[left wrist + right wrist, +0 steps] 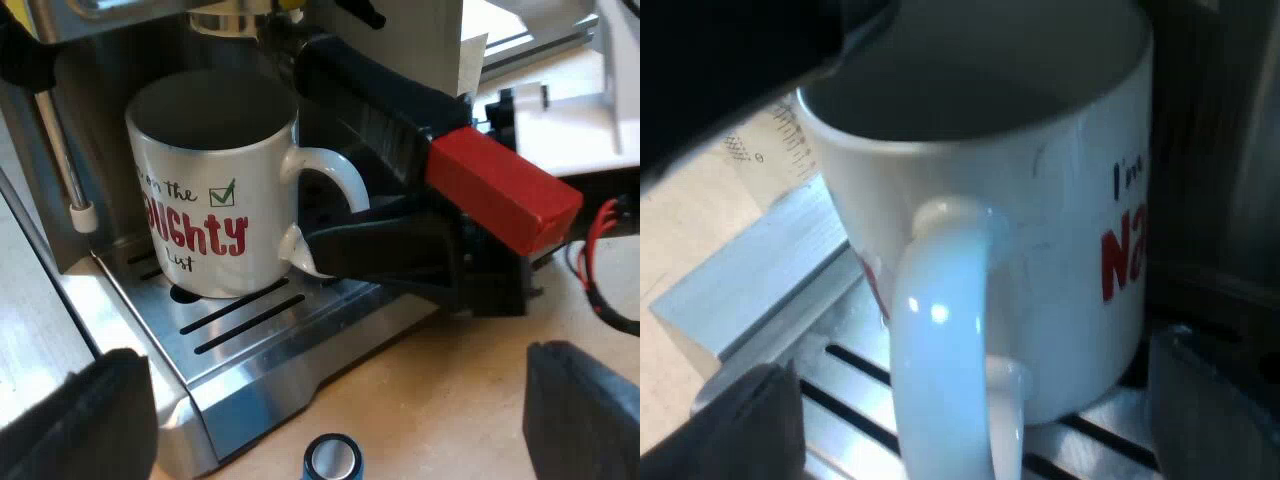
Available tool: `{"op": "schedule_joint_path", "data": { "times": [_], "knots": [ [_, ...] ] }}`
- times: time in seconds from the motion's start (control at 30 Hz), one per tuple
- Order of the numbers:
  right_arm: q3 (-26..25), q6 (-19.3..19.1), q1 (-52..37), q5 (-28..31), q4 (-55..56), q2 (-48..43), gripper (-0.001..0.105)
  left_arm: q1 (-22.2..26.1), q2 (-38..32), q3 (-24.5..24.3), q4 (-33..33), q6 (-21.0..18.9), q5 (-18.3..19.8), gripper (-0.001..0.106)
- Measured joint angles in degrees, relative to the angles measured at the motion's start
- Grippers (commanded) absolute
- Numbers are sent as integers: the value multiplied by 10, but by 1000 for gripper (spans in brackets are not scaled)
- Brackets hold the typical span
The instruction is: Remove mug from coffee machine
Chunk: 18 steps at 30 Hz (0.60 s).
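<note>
Left wrist view: the mug [215,190] stands upright on the drip tray [250,330] of the espresso machine [120,70], directly under the metal holder [230,20].
Mug look: white, with red letters and a green tick; the mug handle [335,175] is turned toward the right gripper [390,250].
Holder handle [400,110]: dark, locked into the machine's front, passing above the mug handle.
Right wrist view: the right gripper has its fingers [740,430] spread, one on each side of the mug handle, not closed on it.
Left gripper [335,400]: fingers wide apart, holding nothing, over the table [450,400] before the drip tray.
Tamper [332,458]: blue, on the table near the tray's edge.
Measuring glass [770,140]: scale marks are visible, beyond the mug.
</note>
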Motion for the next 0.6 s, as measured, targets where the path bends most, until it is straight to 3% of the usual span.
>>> {"op": "schedule_joint_path", "data": {
  "times": [0.13, 0.4, 0.5, 0.57, 0.6],
  "knots": [
    [-30, 17, 0, 2, 2, 16, 71, 0, 0, 0, 0, 0, 0, 77],
    [-38, 24, 0, 4, 15, 20, 68, 0, 0, 0, 0, 0, 0, 77],
    [-39, 22, 0, 10, 28, 19, 47, 0, 0, 0, 0, 0, 0, 77],
    [-39, 22, 0, 22, 28, 19, 28, 0, 0, 0, 0, 0, 0, 77],
    [-39, 22, 0, 27, 28, 19, 24, 0, 0, 0, 0, 0, 0, 77]
  ]
}}
